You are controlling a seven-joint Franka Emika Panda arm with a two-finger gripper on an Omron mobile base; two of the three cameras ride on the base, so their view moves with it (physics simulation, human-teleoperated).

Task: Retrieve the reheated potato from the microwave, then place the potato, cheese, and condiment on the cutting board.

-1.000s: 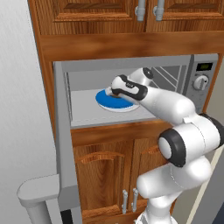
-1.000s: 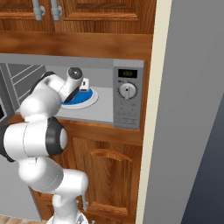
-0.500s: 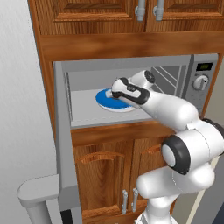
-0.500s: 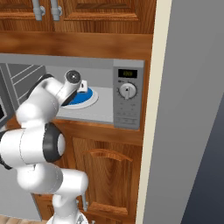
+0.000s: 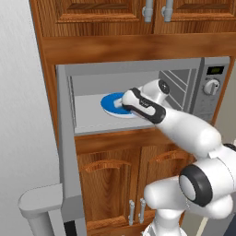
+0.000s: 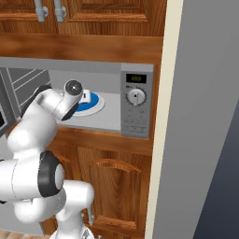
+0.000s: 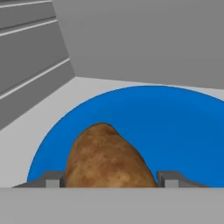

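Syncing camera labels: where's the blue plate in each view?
Left base view: plate at centre, inside the microwave, mostly behind the arm's wrist.
Right base view: plate upper left of centre, right of the arm, left of the knob panel.
Hand view: plate across the middle, potato on it between the gripper's fingers.
Shared landmark: the microwave's grey floor.
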